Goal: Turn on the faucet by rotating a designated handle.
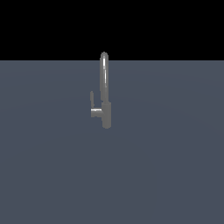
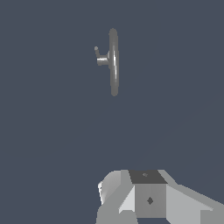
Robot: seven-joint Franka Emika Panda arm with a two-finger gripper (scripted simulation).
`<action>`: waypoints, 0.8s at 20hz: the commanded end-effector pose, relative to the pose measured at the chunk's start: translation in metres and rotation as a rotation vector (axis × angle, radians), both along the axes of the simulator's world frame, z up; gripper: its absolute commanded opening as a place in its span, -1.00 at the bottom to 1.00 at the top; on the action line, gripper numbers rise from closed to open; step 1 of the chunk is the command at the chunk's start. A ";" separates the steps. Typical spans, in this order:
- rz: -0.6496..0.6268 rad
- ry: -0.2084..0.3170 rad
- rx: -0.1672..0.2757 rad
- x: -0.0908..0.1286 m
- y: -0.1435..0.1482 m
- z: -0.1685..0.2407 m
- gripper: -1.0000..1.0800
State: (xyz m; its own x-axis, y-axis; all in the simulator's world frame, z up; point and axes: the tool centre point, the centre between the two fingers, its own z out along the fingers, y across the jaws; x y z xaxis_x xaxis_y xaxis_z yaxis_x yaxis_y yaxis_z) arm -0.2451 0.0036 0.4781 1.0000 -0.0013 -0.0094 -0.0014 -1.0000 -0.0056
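- One faucet (image 1: pixel 105 89), seen in both views (image 2: pixel 113 61).
- One arched spout on it.
- One short, thicker body at its base.
- One handle (image 1: pixel 94 107) (image 2: pixel 100 57), made of one stub and one thin bar.
- One gripper (image 2: pixel 148 199), only partly in the wrist view; its fingers cannot be counted there.
- One flat grey surface (image 1: pixel 166 166) under everything.

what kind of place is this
A bare simulated test scene, not a real kitchen: a lone faucet with a small handle stands on a flat grey floor under a black backdrop.
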 end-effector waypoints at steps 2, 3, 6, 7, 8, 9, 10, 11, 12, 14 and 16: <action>0.001 0.000 -0.001 0.000 0.000 0.000 -1.00; 0.004 -0.001 -0.003 0.000 0.000 0.001 -1.00; 0.024 -0.005 -0.017 -0.001 0.001 0.004 -1.00; 0.034 -0.007 -0.023 -0.002 0.002 0.005 -1.00; 0.042 -0.008 -0.028 -0.002 0.002 0.006 -1.00; 0.048 -0.008 -0.031 -0.003 0.002 0.007 -1.00; 0.052 -0.008 -0.033 -0.003 0.002 0.007 -1.00; 0.053 -0.007 -0.034 -0.003 0.002 0.007 -1.00; 0.053 -0.007 -0.034 -0.003 0.003 0.007 -1.00; 0.048 -0.009 -0.032 -0.003 0.002 0.008 -1.00; 0.039 -0.017 -0.033 -0.003 0.003 0.010 -1.00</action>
State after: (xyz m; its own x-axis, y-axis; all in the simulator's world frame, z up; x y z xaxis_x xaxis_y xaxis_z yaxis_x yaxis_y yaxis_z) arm -0.2480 0.0065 0.4865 0.9991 0.0428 0.0020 0.0427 -0.9987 0.0271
